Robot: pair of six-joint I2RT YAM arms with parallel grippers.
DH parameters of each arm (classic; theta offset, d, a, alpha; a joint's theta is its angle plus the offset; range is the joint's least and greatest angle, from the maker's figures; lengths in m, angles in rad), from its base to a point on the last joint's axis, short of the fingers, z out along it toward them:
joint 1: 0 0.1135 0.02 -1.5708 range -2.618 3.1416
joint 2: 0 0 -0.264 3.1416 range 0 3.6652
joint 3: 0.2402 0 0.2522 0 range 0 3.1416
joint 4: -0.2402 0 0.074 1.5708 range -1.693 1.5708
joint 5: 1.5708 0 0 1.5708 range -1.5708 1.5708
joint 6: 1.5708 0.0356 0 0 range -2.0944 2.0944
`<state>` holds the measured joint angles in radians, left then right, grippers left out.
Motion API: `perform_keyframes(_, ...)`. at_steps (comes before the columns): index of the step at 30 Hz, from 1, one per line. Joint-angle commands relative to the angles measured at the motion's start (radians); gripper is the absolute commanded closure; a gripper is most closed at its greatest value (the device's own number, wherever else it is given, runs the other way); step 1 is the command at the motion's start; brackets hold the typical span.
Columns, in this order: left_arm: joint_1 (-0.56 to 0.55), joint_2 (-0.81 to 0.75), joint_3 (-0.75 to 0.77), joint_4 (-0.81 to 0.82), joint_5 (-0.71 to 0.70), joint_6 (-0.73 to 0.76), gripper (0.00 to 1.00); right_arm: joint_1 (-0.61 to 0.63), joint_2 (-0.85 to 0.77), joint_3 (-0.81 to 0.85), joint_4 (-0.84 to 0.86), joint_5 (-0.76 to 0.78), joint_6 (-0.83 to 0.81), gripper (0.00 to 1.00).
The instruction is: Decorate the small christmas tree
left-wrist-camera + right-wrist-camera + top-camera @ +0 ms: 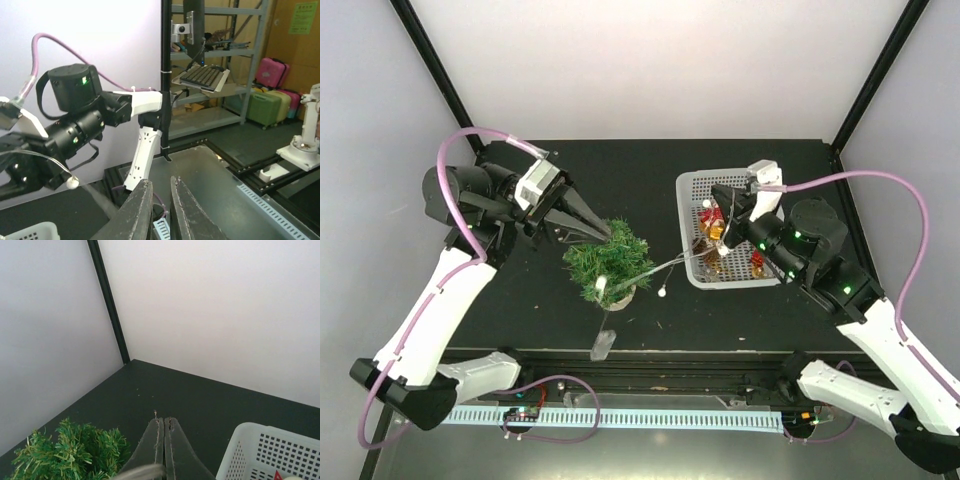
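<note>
From above, the small christmas tree (610,262) stands just off the counter's (620,170) centre, toward 8 o'clock. The left gripper (605,233) meets its 11 o'clock edge. The right gripper (722,240), over the white mesh basket (692,180) at 3 o'clock, seems to pinch a light string (670,265) running to the tree. Left wrist: fingers (142,210) a slit apart, whether they pinch anything I cannot tell; a bulb (73,183) dangles opposite. Right wrist: fingers (152,445) pressed together, tree (70,450) at 7 o'clock. The step looks like draping the string; next it must be carried around the branches.
</note>
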<state>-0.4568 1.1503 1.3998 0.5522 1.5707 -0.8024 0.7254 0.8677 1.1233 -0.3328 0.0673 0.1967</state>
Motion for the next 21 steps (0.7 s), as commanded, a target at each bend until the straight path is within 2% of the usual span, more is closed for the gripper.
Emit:
perform_keyframes(1, 0.046, -0.055, -0.037, -0.009, 0.192, 0.040, 0.88, 0.007, 0.024, 0.083, -0.071, 0.028, -0.043, 0.99)
perform_keyframes(7, 0.121, -0.102, -0.081, -0.084, 0.191, 0.117, 0.88, 0.014, 0.082, 0.175, -0.124, -0.031, -0.043, 0.99)
perform_keyframes(12, 0.144, -0.127, -0.132, -0.125, 0.190, 0.170, 0.88, 0.025, 0.062, 0.130, -0.079, -0.032, -0.026, 0.99)
perform_keyframes(15, 0.144, -0.131, -0.149, -0.275, 0.186, 0.309, 0.87, 0.028, 0.074, 0.161, -0.095, -0.066, -0.021, 0.99)
perform_keyframes(17, 0.143, -0.135, -0.177, -0.343, 0.169, 0.375, 0.82, 0.034, 0.084, 0.190, -0.100, -0.089, -0.016, 0.99)
perform_keyframes(21, 0.131, -0.152, -0.260, -0.314, 0.115, 0.400, 0.65, 0.057, 0.121, 0.283, -0.127, -0.128, -0.001, 0.99)
